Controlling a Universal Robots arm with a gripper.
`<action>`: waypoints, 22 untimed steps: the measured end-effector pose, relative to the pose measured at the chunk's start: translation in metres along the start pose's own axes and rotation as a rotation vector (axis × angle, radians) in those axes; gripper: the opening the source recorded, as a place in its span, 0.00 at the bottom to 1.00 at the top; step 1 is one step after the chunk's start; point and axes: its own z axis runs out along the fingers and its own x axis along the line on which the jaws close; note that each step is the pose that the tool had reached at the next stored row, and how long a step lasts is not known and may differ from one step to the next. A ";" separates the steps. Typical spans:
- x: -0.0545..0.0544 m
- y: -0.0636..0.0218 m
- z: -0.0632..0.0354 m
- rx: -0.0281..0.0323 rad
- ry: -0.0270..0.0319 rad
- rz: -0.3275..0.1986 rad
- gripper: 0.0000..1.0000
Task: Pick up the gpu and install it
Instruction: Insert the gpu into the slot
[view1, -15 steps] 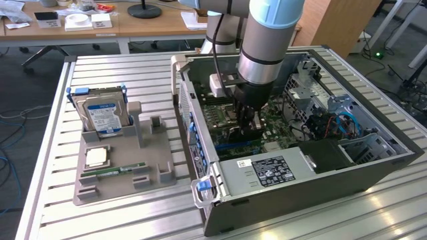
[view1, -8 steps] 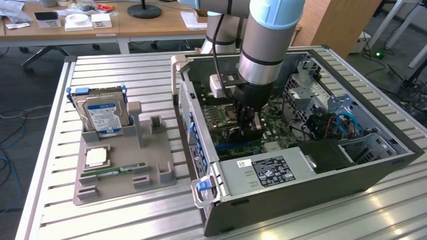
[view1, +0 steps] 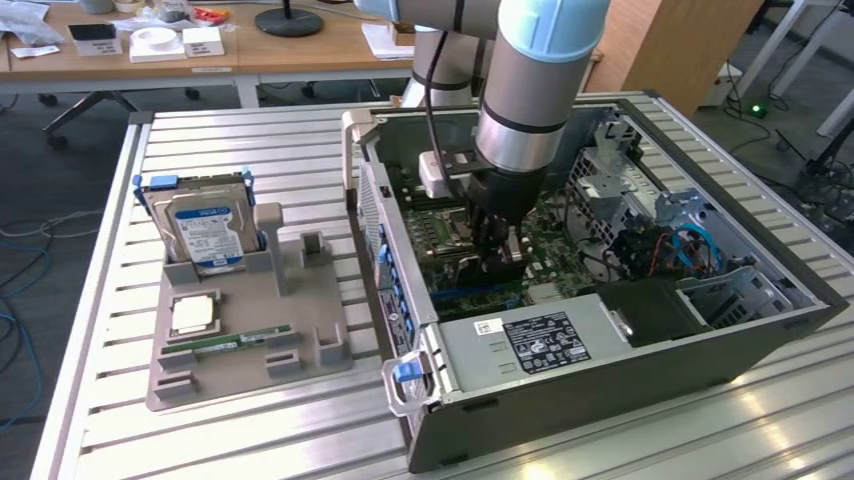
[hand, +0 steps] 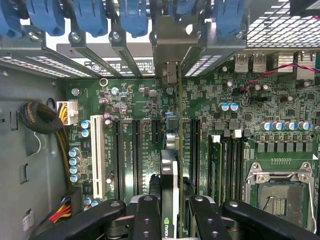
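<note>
In the wrist view the gpu (hand: 170, 172) stands edge-on, a thin dark card with a green logo near my fingers. Its silvery end bracket (hand: 167, 47) reaches up to the case's rear slot openings. My gripper (hand: 170, 212) is shut on the card, one black finger (hand: 146, 215) on each side. The card stands in line with a long black expansion slot on the green motherboard (hand: 245, 115); whether it is seated I cannot tell. In the exterior view my gripper (view1: 497, 255) reaches straight down into the open computer case (view1: 587, 395), low over the motherboard.
Beside the gpu lie a white slot (hand: 97, 157), further black slots, a memory stick (hand: 216, 165) and the open processor socket (hand: 280, 192). Blue latches (hand: 90, 17) line the case's rear. On the exterior view's left, a grey holder (view1: 300, 345) carries a hard drive (view1: 207, 235), a processor (view1: 194, 315) and a green memory stick (view1: 230, 342).
</note>
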 end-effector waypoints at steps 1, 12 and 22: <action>0.000 0.0000 0.0001 0.0001 -0.0001 0.000 0.27; 0.000 0.0000 0.0008 0.0001 -0.0003 0.000 0.27; 0.000 0.0000 0.0013 0.0002 -0.0002 0.013 0.27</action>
